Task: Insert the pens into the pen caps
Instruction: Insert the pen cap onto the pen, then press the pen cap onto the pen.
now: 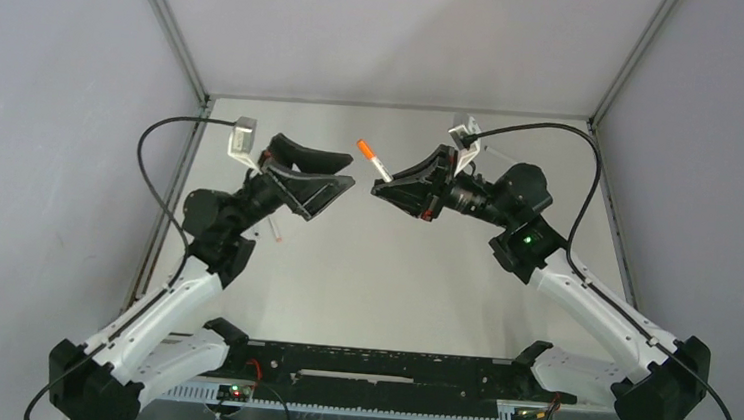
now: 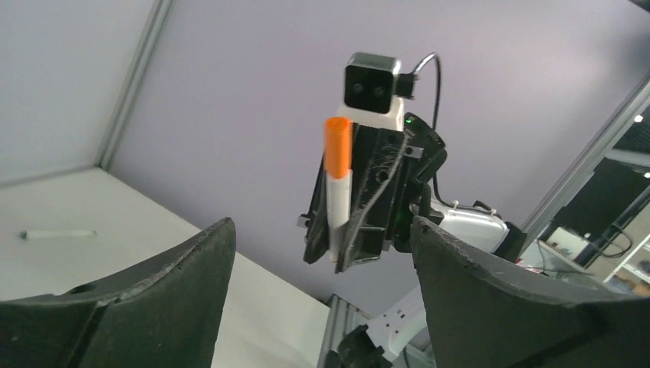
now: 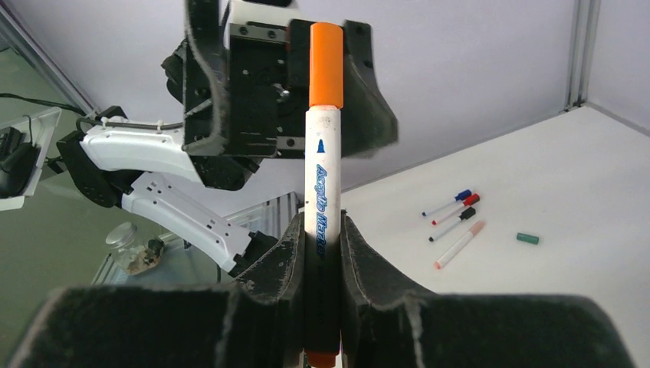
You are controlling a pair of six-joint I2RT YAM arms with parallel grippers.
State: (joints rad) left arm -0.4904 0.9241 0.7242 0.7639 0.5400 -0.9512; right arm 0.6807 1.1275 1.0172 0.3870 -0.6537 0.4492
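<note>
The right fingers (image 3: 285, 257) pinched a white-barrelled marker pen (image 3: 322, 172), its orange plastic cap (image 3: 326, 65) seated on top, above the worktop's (image 3: 552, 184) far half. The left fingers (image 2: 180, 268) stood spread, apart from it.

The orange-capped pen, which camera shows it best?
The right wrist view: the orange-capped pen spans the frame, sharp, clamped upright in the right gripper, barrel lettering visible. The left wrist view shows it farther off, partly against that gripper. The top view shows it small, slanting out of the jaws.
</note>
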